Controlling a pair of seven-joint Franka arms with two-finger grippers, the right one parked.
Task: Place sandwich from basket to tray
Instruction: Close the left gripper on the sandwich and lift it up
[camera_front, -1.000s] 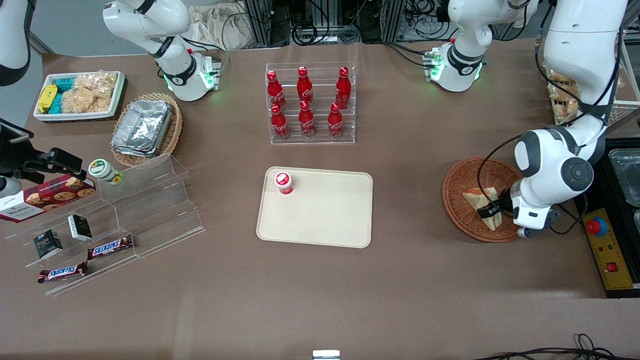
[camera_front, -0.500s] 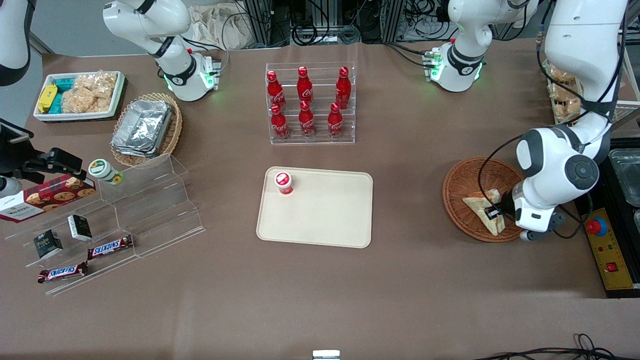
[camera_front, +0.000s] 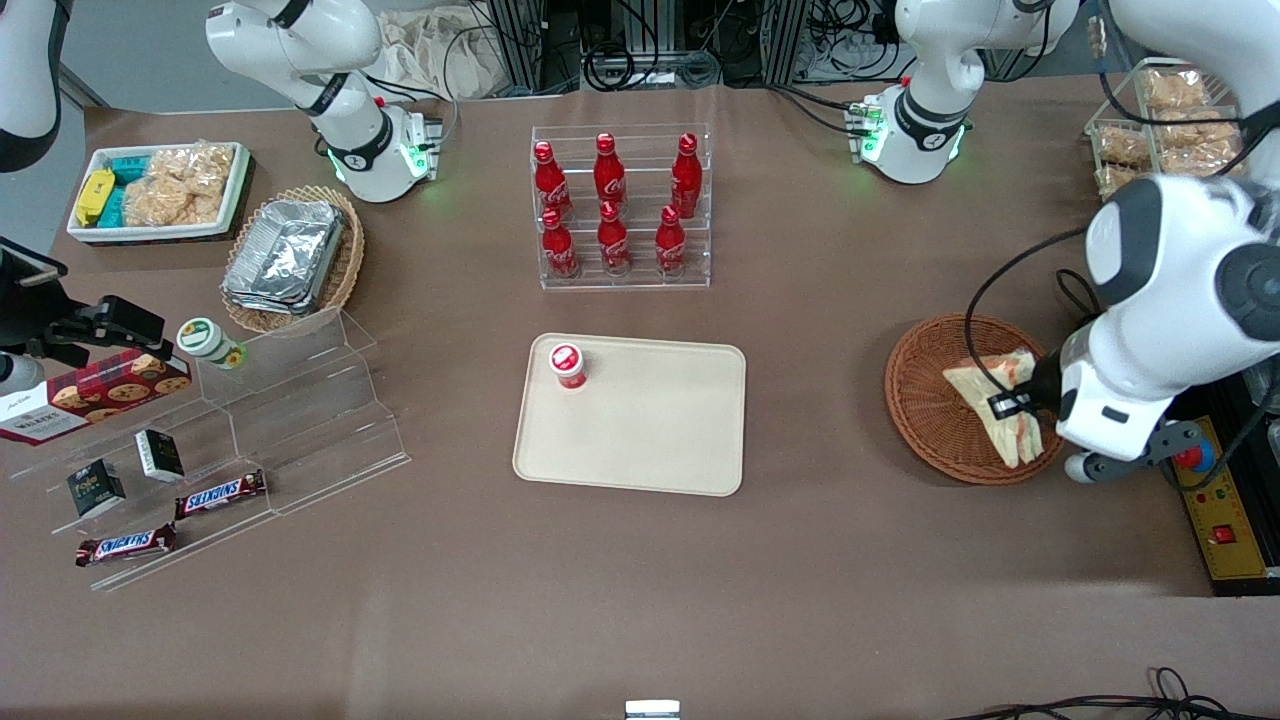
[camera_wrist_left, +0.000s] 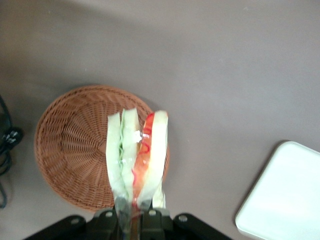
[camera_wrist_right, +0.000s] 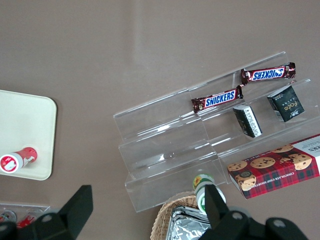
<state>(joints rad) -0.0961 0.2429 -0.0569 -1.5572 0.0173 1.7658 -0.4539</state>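
**A:** Where is the sandwich (camera_front: 1000, 402) at this moment?

**B:** Clamped in the end effector (camera_front: 1012, 403), lifted above the basket (camera_front: 925, 400). In the front view it shows at the right of the frame, middle height, one corner pointing toward the tray (camera_front: 640, 440). The wrist view shows the sandwich (camera_wrist_left: 136, 155) edge-on: pale bread slices with green and orange-red filling, wrapped in clear film, hanging over the reddish-brown woven basket (camera_wrist_left: 70, 155) below it.

**A:** So the end effector is closed?

**B:** Yes, its fingers are pressed onto the sandwich at one end; in the wrist view the end effector (camera_wrist_left: 132, 219) pinches the wrap where the slices come together.

**A:** Is anything else in the basket?

**B:** Only its woven floor shows.

**A:** And the tray?

**B:** It lies flat on the brown tabletop (camera_front: 800, 560) at the centre of the frame, well apart from the basket. A small red-capped bottle (camera_front: 567, 365) stands on it in its upper left corner. A corner of the tray (camera_wrist_left: 280, 200) also shows in the wrist view.

**A:** What else is nearby?

**B:** An acrylic rack of red cola bottles (camera_front: 612, 205) stands above the tray in the frame, farther from the front camera.
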